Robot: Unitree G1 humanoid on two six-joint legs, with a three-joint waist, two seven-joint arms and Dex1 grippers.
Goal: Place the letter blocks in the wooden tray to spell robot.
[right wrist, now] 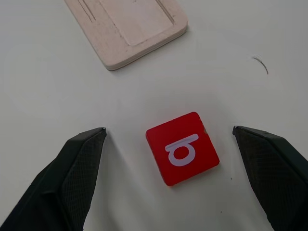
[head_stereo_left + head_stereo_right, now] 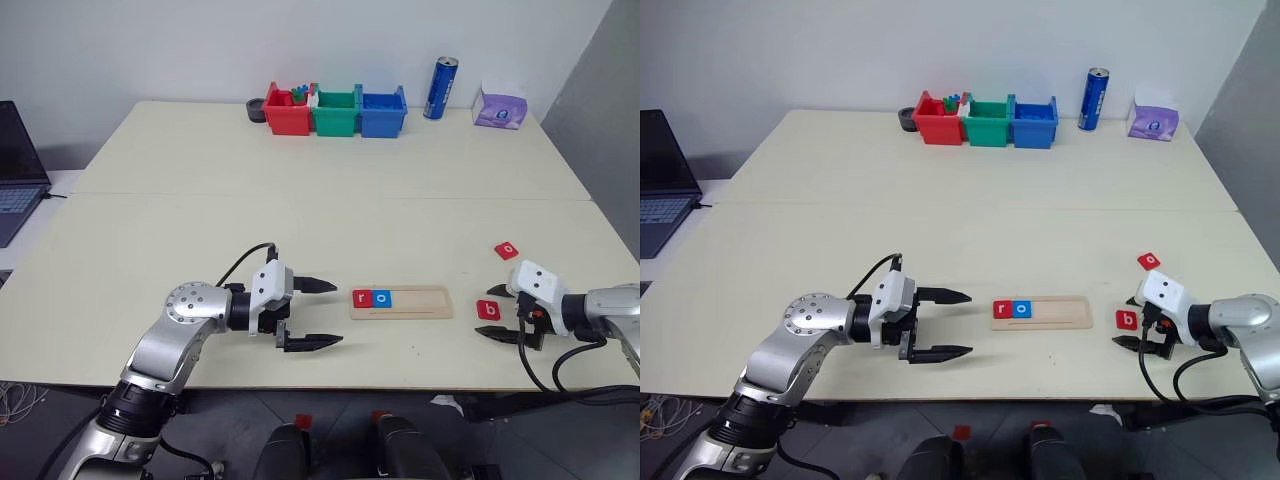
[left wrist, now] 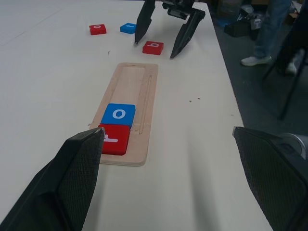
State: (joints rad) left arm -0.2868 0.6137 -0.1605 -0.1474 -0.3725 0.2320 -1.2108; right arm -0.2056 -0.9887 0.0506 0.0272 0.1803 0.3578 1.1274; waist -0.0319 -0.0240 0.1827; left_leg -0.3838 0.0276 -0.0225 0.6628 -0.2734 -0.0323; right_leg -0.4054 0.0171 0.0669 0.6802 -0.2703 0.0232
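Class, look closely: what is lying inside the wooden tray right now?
Inside the wooden tray lie two tiles side by side at one end: a red r tile and a blue o tile. The rest of the groove is bare wood; nothing covers it.

Bare pale table (image 2: 300, 240) lies between the long pale wooden tray (image 2: 415, 302) and the red "b" letter tile (image 2: 488, 310), leaving both approachable.
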